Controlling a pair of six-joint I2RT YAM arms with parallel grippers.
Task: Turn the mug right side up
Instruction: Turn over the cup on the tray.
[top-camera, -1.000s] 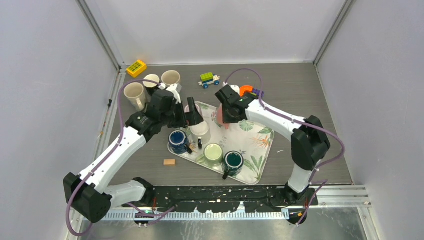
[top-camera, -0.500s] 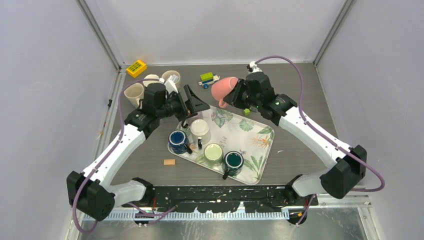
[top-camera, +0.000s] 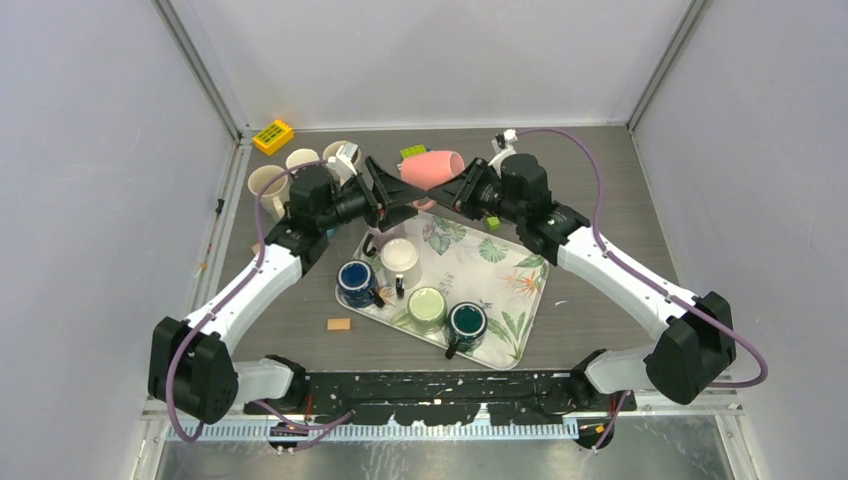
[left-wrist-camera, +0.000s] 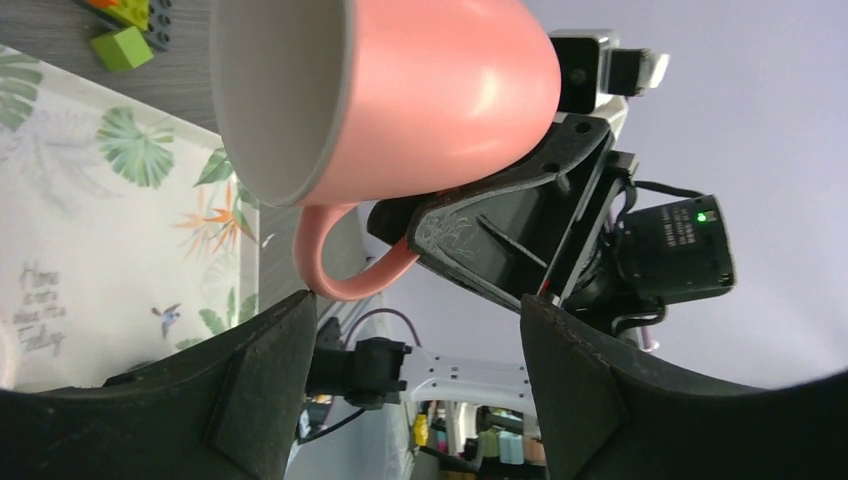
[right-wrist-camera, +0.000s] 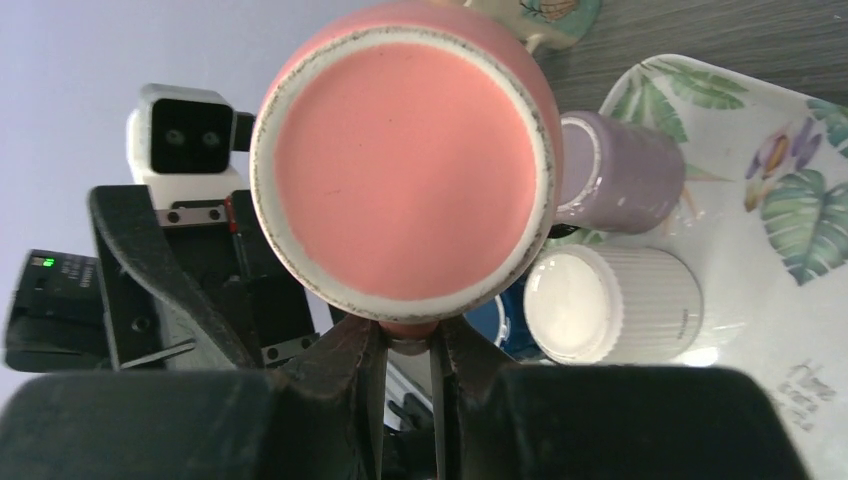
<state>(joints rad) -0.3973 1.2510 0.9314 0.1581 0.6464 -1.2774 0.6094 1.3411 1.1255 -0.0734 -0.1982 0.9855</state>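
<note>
Enclosing a dark table (top-camera: 620, 200), pale walls (top-camera: 450, 60) are shown; the pink mug (top-camera: 432, 166) is pinched aloft by the right gripper (top-camera: 453, 190), the left gripper (top-camera: 396, 192) held wide.

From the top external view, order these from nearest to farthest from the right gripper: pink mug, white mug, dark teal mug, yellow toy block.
1. pink mug, held in the right gripper.
2. white mug, left part of the tray.
3. dark teal mug, near edge of the tray.
4. yellow toy block, far left corner.
</note>
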